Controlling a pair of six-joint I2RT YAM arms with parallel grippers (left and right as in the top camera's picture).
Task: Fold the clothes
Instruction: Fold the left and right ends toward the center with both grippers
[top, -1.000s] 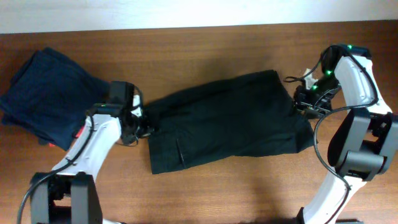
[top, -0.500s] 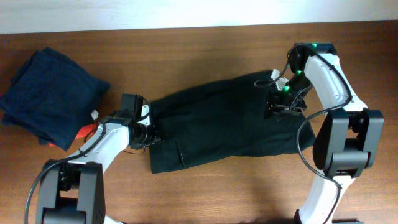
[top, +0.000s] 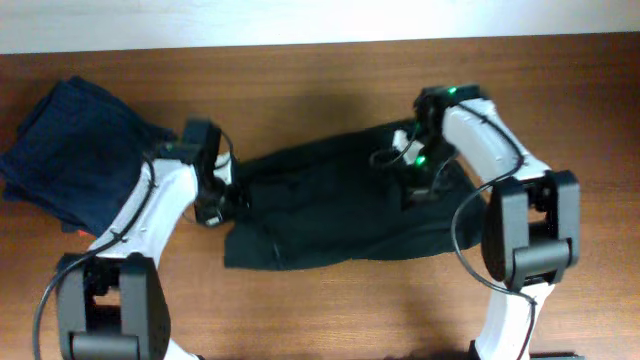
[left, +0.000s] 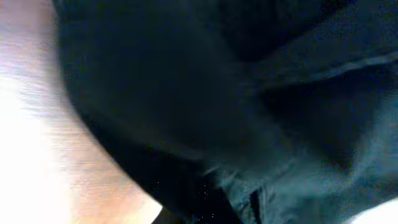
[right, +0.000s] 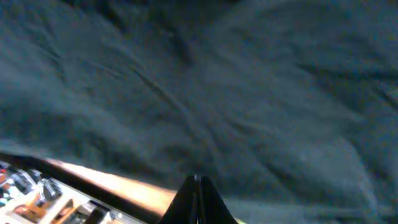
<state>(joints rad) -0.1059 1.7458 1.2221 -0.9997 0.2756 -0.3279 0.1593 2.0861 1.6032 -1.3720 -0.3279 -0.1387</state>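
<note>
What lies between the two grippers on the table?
Only the shorts: their black fabric fills the stretch from the left gripper to the right gripper, as the overhead view shows.

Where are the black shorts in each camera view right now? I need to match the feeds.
Overhead: black shorts lie at centre frame.
Left wrist: they fill most of the frame, right of bare wood.
Right wrist: they fill nearly everything.
Shared landmark: the wooden table.

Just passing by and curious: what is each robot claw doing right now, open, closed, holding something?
Left gripper: at the edge of the black shorts; open or closed cannot be told.
Right gripper: closed, apparently pinching the shorts' fabric.
</note>
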